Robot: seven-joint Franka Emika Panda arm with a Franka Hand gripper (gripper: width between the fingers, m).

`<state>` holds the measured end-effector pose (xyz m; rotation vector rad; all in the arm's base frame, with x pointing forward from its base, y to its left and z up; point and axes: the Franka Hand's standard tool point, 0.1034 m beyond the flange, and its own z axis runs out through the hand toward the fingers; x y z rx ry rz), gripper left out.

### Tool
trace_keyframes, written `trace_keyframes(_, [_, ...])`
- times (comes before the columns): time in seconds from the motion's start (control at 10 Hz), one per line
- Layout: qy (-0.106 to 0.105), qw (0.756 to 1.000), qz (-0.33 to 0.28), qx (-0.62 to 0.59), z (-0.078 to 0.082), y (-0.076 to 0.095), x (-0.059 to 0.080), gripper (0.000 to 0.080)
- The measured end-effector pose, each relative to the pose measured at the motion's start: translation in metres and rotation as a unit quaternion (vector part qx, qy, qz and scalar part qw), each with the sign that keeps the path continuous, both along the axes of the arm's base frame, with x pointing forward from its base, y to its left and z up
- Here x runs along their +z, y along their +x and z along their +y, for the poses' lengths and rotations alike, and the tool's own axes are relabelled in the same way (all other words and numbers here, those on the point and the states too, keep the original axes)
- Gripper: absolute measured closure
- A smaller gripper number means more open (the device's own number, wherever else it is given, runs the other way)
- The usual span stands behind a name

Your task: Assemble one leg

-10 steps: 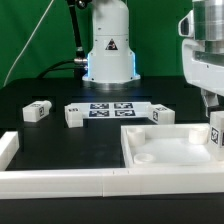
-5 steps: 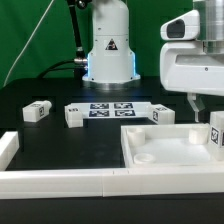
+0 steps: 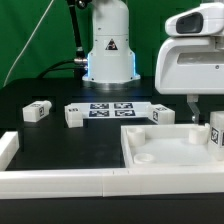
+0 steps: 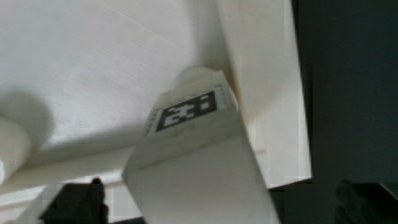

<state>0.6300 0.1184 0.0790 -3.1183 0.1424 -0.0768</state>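
A leg (image 3: 217, 133), a stubby white post with a black-and-white tag, stands on the large white panel (image 3: 170, 150) at the exterior view's right edge. My gripper (image 3: 207, 112) hangs just above it, open. In the wrist view the leg (image 4: 192, 160) lies between my two dark fingertips (image 4: 80, 198), with a gap on each side. My gripper (image 4: 222, 202) holds nothing. Three more legs lie on the black table: one at the left (image 3: 37, 111), one by the marker board (image 3: 73, 116), one right of it (image 3: 162, 114).
The marker board (image 3: 112, 109) lies flat in front of the robot base (image 3: 108, 50). A long white rail (image 3: 60, 181) runs along the front, with a side rail running back at the left (image 3: 7, 146). The panel has round corner sockets (image 3: 146, 157).
My gripper has turned nearly in place above the leg that stands on the panel. The legs and the panel have not moved.
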Motion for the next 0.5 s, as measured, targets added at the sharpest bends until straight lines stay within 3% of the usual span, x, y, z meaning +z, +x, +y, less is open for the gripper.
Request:
trace_keyframes(0.2, [-0.002,1.000,0.000,0.029,-0.0029,-0.0002,-0.0008,0.0150])
trace_keyframes(0.5, [-0.002,1.000,0.000,0.028,-0.0030,-0.0002,-0.0008,0.0509])
